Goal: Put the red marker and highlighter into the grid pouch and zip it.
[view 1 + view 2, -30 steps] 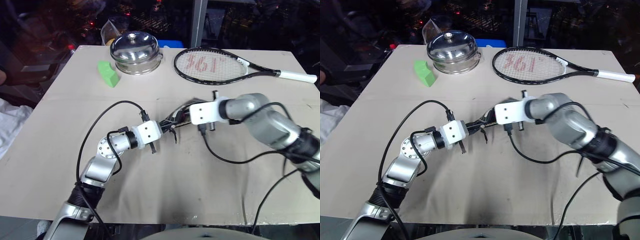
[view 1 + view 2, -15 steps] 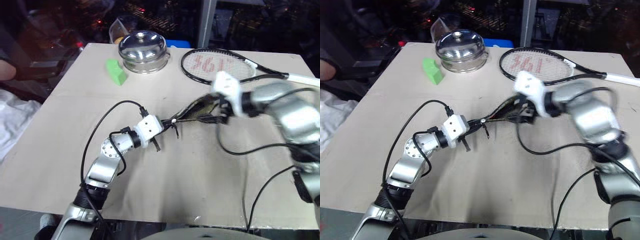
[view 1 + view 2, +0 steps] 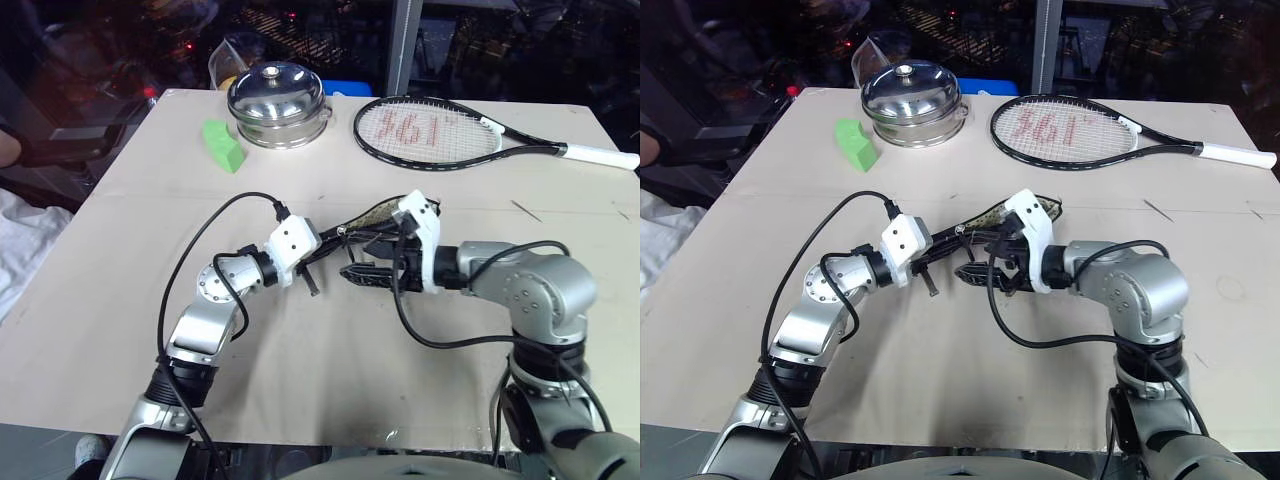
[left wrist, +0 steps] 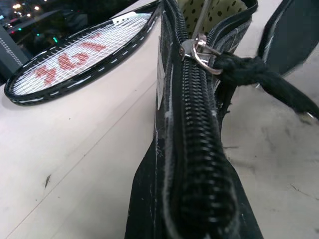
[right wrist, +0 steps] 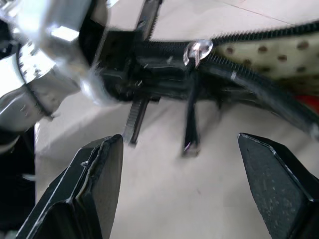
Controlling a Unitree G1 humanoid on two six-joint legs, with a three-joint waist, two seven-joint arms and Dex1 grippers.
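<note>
**Pouch held at one end, zip partly open**

Pouch (image 3: 375,222), one in number, black with a dotted tan lining, sits lifted near the middle of the desk (image 3: 120,300), between the two arms. Its zipper is shut along the stretch nearest the left gripper (image 3: 318,252) and gapes open beyond the metal slider (image 4: 197,48), where the lining shows. A black cord pull (image 5: 191,124) hangs from the slider.

Left gripper: jaws fully closed, clamped on the zipped end of the pouch.

Right gripper (image 5: 184,194): jaws spread wide, holding nothing. Its two black fingers (image 5: 94,184) stand apart on either side of the hanging pull, just beside the pouch, without touching it.

A patch of red shows inside the open mouth in the right wrist view; whether it is the marker cannot be told. The highlighter cannot be made out.

Other items on the desk, one of each, all well apart from the pouch:
- green wedge block (image 3: 220,146), toward the far left corner;
- steel lidded pot (image 3: 277,103), at the far edge;
- tennis racket (image 3: 440,130), along the far edge, handle toward the far right corner.
</note>
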